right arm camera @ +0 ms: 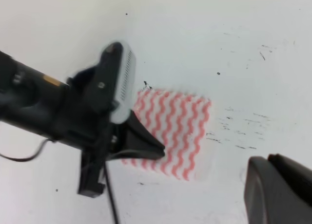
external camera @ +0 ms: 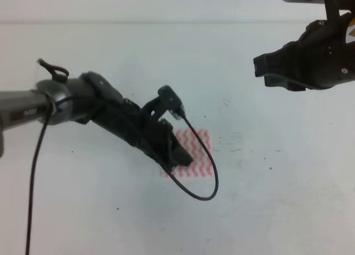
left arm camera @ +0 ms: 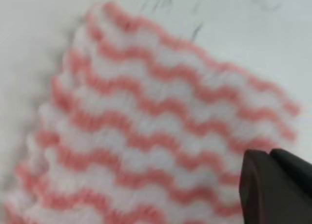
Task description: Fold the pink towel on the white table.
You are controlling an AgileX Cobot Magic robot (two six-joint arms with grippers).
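My left gripper (external camera: pixel 180 158) hangs over the pink towel (external camera: pixel 198 149), which lies flat mid-table (external camera: pixel 266 210); the right gripper (external camera: pixel 263 72) hovers well away. I cannot tell either's grip.

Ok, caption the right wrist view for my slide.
Left gripper over the pink towel on the white table.

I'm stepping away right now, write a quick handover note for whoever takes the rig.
Left gripper: low over the towel, at its left edge; jaw state not readable.
Right gripper: raised at the far right, away from the towel, holding nothing visible; open or shut unclear.
Towel: small striped rectangle lying flat mid-table, looks already folded down.
Left: check whether another fold is needed, then pull both arms away.
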